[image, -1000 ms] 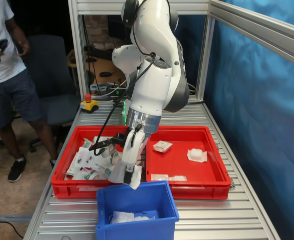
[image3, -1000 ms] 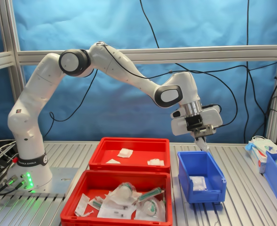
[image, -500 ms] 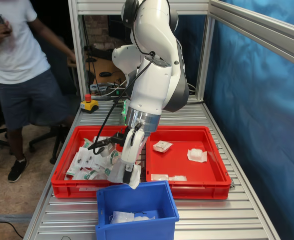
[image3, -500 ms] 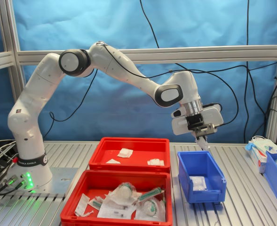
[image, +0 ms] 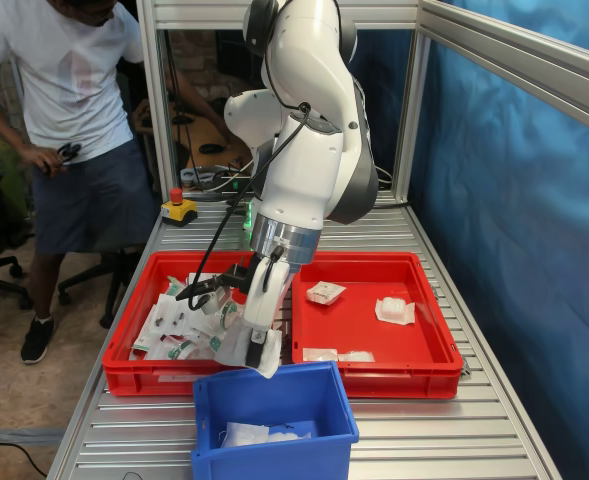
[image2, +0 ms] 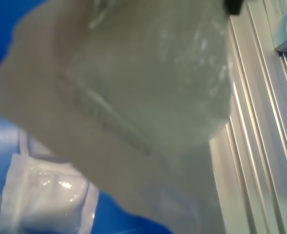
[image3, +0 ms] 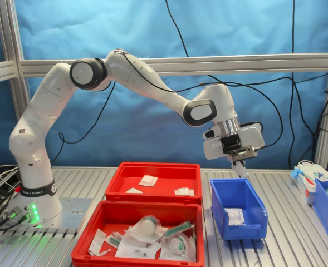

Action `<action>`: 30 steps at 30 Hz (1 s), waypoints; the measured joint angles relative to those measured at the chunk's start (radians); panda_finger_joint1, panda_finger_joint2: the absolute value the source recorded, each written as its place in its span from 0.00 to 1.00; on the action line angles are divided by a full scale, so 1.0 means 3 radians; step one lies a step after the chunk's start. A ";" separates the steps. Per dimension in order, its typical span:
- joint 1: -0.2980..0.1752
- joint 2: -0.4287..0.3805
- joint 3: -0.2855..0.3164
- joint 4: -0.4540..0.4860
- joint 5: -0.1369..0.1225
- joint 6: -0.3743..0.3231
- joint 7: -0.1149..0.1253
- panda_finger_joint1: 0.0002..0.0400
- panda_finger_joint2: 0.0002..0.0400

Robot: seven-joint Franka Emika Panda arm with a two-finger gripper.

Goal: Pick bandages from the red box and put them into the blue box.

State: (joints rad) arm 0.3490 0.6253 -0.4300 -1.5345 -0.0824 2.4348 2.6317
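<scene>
Crinkly white bandage packet (image: 244, 350) pinched in my gripper (image: 259, 352), dangling above the blue box's (image: 336, 396) opening, so I'd let go now.

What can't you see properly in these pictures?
- Gripper fingertips: hidden by the held bandage, which fills the wrist view, blurred.
- Blue box floor: in the second exterior view its near wall covers most of it; one bandage shows.
- Print on the pouches in the near red box: too small.
- Person: head cut off by the first exterior view's top edge.
</scene>
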 joint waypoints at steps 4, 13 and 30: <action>0.0000 0.0000 0.0000 0.0000 0.0000 0.0000 -0.0005 0.14 0.14; 0.0000 0.0000 -0.0018 0.0000 0.0000 0.0000 -0.0013 0.35 0.35; 0.0000 0.0000 -0.0030 0.0000 0.0000 0.0000 -0.0014 0.73 0.73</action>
State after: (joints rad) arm 0.3489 0.6253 -0.4389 -1.5345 -0.0824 2.4349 2.6275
